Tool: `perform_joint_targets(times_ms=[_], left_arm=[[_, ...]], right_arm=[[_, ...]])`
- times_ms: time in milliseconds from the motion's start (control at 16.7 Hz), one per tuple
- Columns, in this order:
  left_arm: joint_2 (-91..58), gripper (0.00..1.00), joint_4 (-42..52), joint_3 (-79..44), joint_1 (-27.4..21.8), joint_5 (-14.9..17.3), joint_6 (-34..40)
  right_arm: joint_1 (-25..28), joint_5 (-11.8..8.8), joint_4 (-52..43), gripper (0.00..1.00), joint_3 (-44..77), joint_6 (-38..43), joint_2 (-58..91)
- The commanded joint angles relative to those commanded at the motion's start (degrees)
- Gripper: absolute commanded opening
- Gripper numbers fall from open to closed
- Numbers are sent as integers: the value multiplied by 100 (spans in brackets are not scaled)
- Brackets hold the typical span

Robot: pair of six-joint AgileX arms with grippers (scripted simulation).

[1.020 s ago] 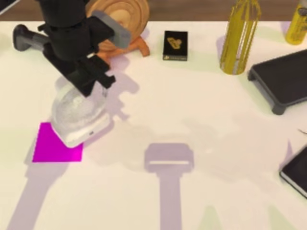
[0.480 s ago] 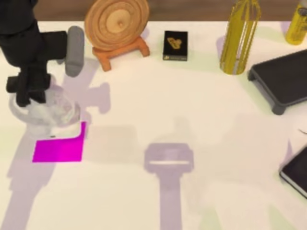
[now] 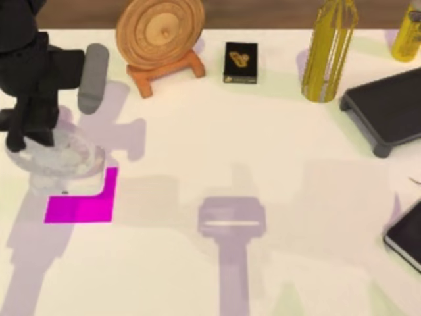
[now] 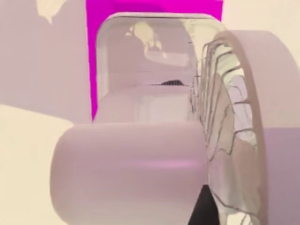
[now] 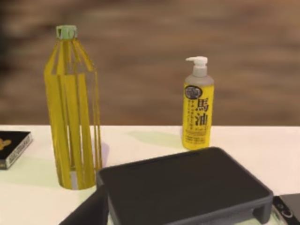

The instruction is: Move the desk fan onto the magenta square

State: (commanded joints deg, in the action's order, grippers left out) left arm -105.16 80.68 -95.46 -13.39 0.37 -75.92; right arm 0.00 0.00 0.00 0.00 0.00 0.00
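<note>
At the table's far left, our left gripper [image 3: 26, 135] over the desk fan [image 3: 58, 161], grip we cannot tell, fan base overlapping the magenta square [image 3: 85, 207] upper-left part, our right arm out of sight.

A cream-white tabletop [image 3: 263, 145] carries soft purplish shadows under bright light from above, while a blurred brown wooden wall [image 5: 154, 51] runs along its far edge.
</note>
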Motion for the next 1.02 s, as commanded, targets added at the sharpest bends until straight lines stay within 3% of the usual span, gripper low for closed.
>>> perform_joint_targets(times_ms=[600,1020], left_arm=[[-39,0,-774,726,64,2,-35],[-39,53,-774,726,64,2,-35]], right_arm=[[0,0,0,100,0,0,0],[0,0,0,100,0,0,0]])
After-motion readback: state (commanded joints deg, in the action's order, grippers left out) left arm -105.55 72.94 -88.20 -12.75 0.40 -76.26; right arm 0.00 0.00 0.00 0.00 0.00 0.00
